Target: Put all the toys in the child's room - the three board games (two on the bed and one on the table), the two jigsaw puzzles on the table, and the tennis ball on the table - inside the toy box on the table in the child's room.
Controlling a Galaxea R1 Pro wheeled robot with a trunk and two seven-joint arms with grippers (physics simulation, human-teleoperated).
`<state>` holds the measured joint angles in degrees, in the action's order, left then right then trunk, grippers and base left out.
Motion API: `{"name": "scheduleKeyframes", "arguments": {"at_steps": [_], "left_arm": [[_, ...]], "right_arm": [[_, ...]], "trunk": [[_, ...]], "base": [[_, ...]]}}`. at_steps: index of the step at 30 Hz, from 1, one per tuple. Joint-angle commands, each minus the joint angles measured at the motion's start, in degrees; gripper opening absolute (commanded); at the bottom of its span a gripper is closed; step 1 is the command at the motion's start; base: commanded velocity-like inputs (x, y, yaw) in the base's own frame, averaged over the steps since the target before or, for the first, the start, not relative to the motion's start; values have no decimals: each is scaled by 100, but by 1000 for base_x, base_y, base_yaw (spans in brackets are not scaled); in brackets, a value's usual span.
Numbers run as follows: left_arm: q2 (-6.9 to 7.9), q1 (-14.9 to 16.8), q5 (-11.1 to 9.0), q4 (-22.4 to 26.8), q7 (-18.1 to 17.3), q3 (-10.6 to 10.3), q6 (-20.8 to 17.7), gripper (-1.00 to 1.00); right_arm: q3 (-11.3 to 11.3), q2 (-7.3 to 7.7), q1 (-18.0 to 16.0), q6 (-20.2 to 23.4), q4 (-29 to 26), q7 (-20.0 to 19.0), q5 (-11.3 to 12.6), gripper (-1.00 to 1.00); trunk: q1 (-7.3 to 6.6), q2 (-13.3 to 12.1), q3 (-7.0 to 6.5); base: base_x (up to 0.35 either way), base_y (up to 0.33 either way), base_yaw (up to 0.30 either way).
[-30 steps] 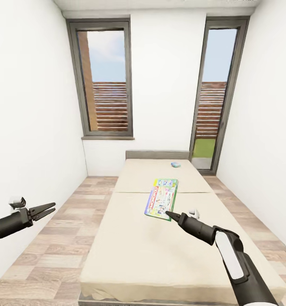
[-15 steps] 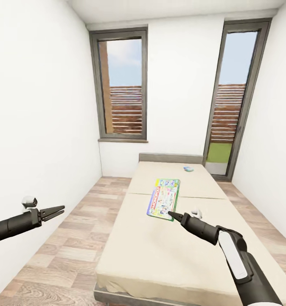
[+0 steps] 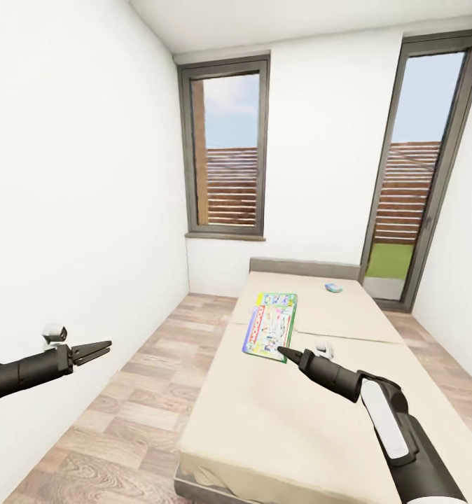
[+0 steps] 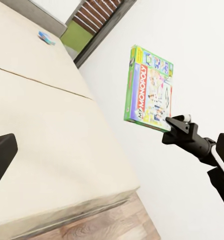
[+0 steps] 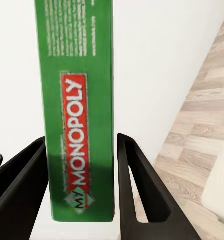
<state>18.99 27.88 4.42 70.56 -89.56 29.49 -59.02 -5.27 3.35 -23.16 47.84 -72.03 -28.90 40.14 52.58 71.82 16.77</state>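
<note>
One board game (image 3: 269, 327) in right gripper (image 3: 283, 353), long axis away.

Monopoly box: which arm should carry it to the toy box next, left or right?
Right. The right hand is already shut on the Monopoly box, gripping its edge between both fingers and holding it above the bed. The left hand hangs over the floor, holding nothing.

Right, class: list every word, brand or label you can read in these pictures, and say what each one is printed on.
"MY MONOPOLY": on the narrow green side of the board game held in the right gripper, white letters on a red band.
"MY MONOPOLY": also along the edge of its printed front.
The block of small white print higher up that green side is too blurred to read.
The small blue thing on the bed shows no legible text.
</note>
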Motion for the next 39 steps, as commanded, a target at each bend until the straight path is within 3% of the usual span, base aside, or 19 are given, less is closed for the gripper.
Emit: {"name": "scheduleKeyframes", "arguments": {"at_steps": [1,5,12,20,29,39], "left_arm": [[-2,7,49,2,-44,4,-62,100],[-14,7,43,2,-44,1,-62,100],[-16,7,54,-6,-44,-5,-58,100],[-24,7,50,-7,-44,-5,-61,100],[-29,7,43,-6,-44,-11,-50,100],[-37,7,42,1,-44,-10,-51,100]], "right_arm": [[-9,-2,-4,33,-3,-31,-6,-100],[1,4,-4,33,-1,-60,-6,-100],[17,168,-4,18,4,-173,-6,-100],[-24,199,-4,15,5,-194,-6,-100],[-26,201,-4,15,5,-195,-6,-100],[-26,193,-4,15,5,-187,-6,-100]], "trunk": [[-22,-37,-18],[-110,-198,-118],[-264,-478,-291],[-330,-599,-399],[-330,-599,-460],[-330,-599,-527]], "base": [[0,0,215],[0,0,216],[0,0,217],[0,0,219],[0,-25,220],[-10,-273,220]]}}
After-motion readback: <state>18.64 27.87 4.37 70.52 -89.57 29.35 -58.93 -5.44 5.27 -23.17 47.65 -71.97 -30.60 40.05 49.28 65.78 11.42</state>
